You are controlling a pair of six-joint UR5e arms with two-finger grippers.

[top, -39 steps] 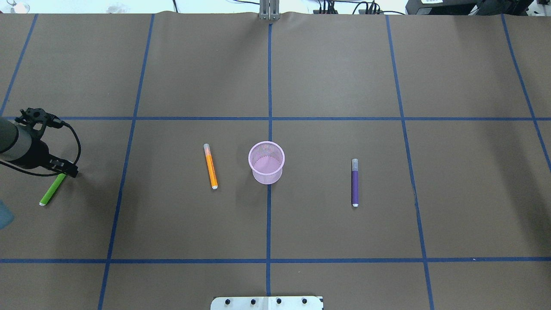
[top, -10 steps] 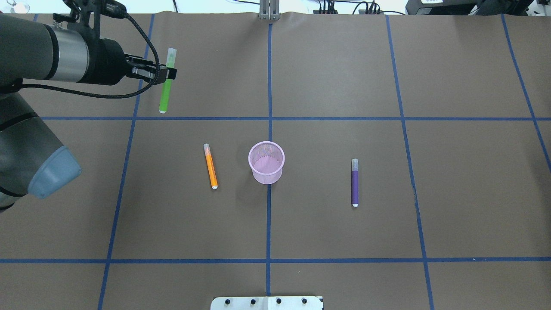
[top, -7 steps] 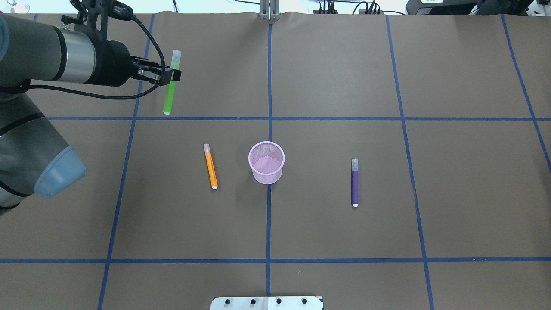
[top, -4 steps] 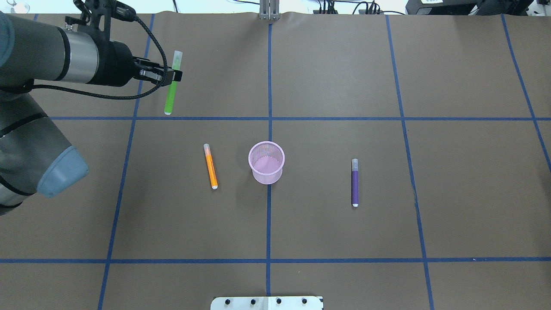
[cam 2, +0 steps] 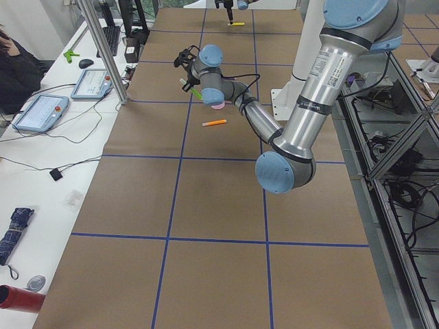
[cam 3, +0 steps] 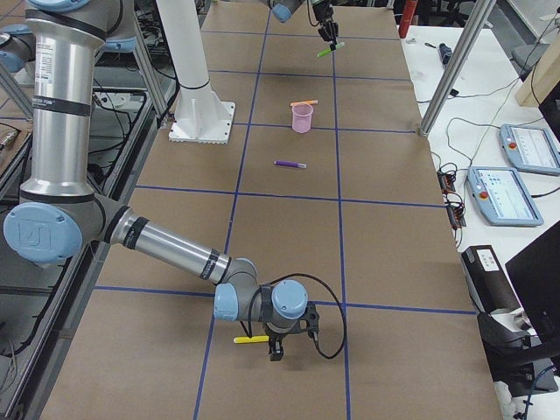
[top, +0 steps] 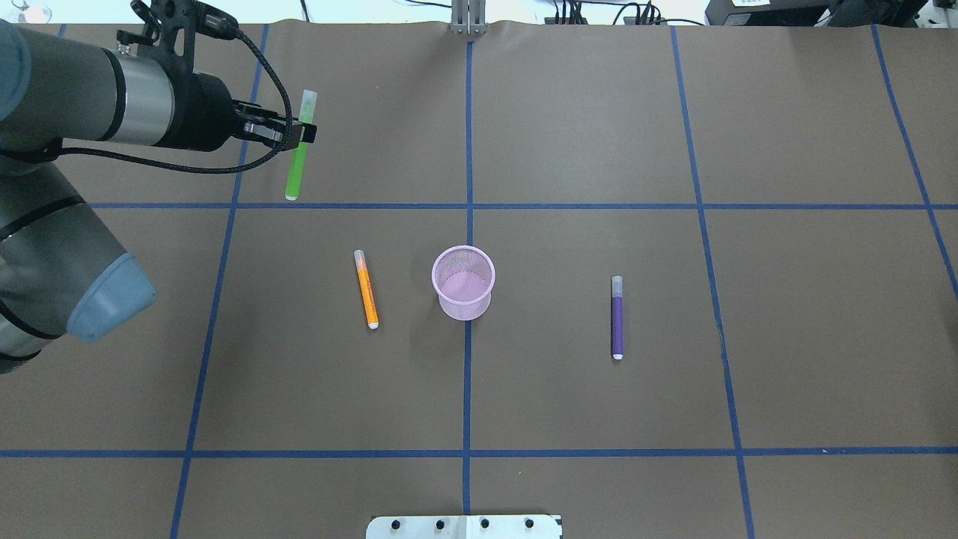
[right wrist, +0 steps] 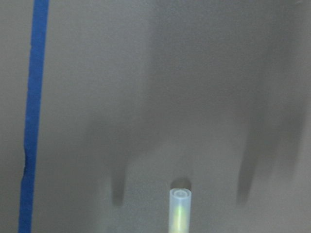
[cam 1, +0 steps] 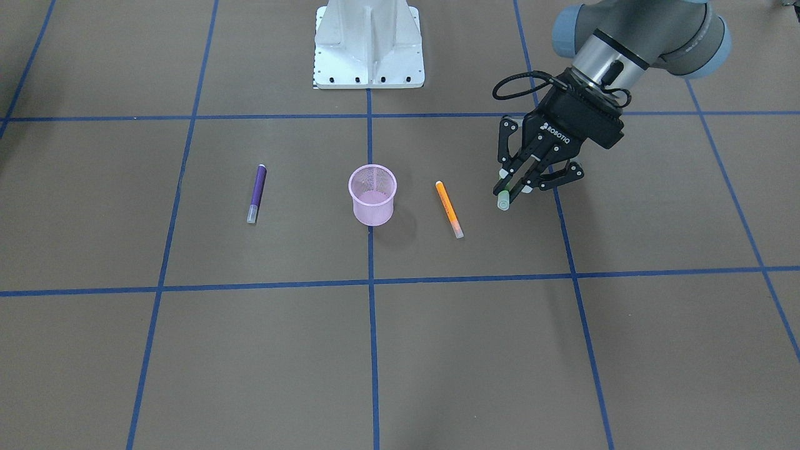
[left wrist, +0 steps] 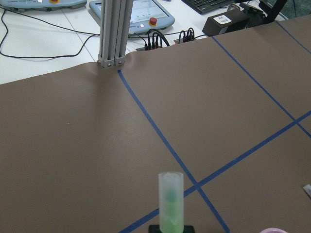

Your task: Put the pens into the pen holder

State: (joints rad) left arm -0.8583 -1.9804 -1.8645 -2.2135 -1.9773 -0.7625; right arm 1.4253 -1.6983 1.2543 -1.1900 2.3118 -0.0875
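Note:
My left gripper (top: 302, 135) (cam 1: 514, 186) is shut on the green pen (top: 297, 163) and holds it in the air, far and to the left of the pink mesh pen holder (top: 463, 283) (cam 1: 372, 195). The pen's pale cap (left wrist: 171, 201) points toward the wrist camera. The orange pen (top: 366, 289) (cam 1: 449, 209) lies just left of the holder. The purple pen (top: 617, 317) (cam 1: 256, 192) lies to its right. The holder looks empty. My right gripper (cam 3: 273, 346) is low over the table's far right end, by a yellow pen (cam 3: 249, 339) (right wrist: 179, 209). It is open.
The table is brown paper with a blue tape grid (top: 468, 206). The robot's white base plate (cam 1: 369, 44) stands at the near edge. An aluminium post (left wrist: 114, 34) and cables stand at the far edge. An operator desk with tablets (cam 3: 512, 192) runs along the table's far side.
Since 5.3 s ago my left gripper has lifted the green pen off the table's left side and carried it far and to the right. In the last second it has only crept right.

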